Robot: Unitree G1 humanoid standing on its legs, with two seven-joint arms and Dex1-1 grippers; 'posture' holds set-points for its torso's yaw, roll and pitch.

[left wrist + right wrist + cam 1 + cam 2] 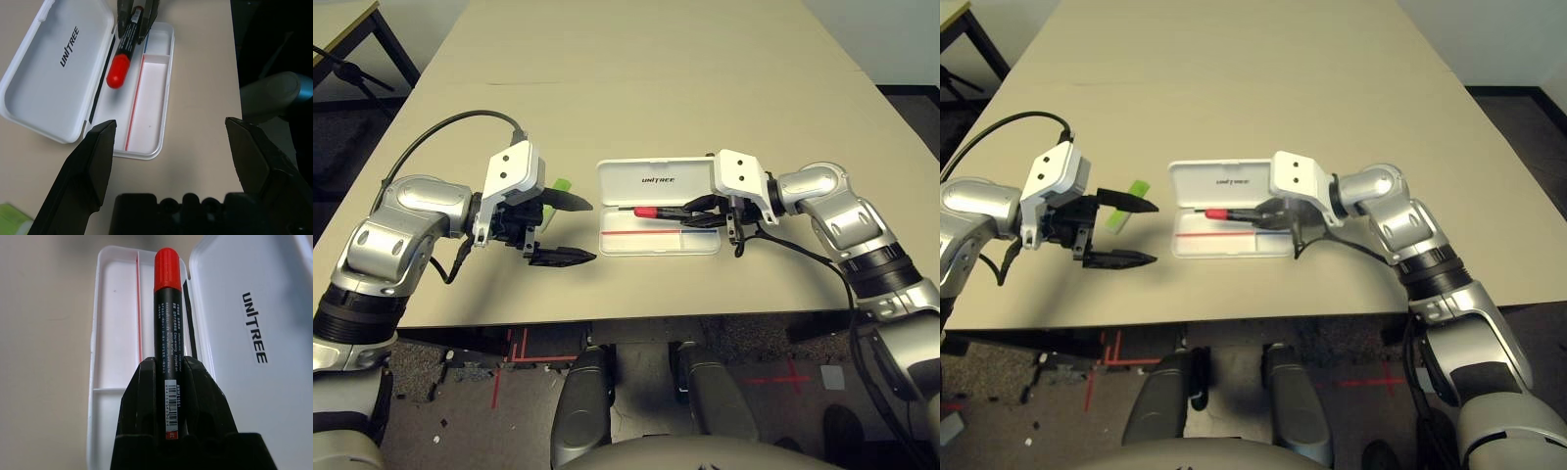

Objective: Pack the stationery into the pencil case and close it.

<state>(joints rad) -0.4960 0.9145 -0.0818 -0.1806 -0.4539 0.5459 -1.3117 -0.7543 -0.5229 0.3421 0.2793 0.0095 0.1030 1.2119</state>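
The right gripper (166, 382) pinches a black marker (166, 333), red cap over the open, glossy white case (656, 240); the left gripper (576, 230) spreads wide beside bare table (656, 88).

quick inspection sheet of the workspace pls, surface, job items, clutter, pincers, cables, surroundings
surface: beige table, bare around the work.
job's things: white pencil case open, lid laid back flat; a thin red stripe runs along the tray's divider; red marker held over the tray, red cap leading; green highlighter on the table beside the left pincer.
clutter: nothing seen.
grippers: left pincer open, holding nothing; right pincer shut on the marker.
cables: black cable loops over the left forearm; another trails under the right wrist.
surroundings: red tape marks on the floor.
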